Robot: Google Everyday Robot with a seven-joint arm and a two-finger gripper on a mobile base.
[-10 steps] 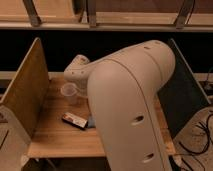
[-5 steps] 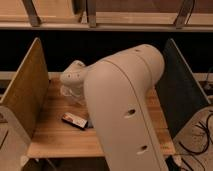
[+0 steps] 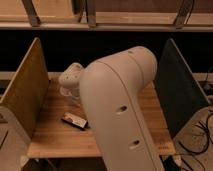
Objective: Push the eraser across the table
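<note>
The eraser (image 3: 75,120) lies flat on the wooden table (image 3: 55,142), front left of centre, with a pale top and dark sides. My large white arm (image 3: 120,105) reaches over the table's middle and hides much of it. The gripper end (image 3: 71,78) sits at the back left, above and behind the eraser and apart from it. A clear plastic cup (image 3: 65,92) shows just under the gripper end, partly hidden by it.
Upright side panels flank the table: a tan one on the left (image 3: 22,95) and a dark one on the right (image 3: 177,92). A shelf rail (image 3: 105,22) runs along the back. Cables (image 3: 200,135) lie on the floor at the right.
My arm has swung to the left and covers less of the tabletop's right side. The gripper end has come down over the cup. The eraser has not moved.
</note>
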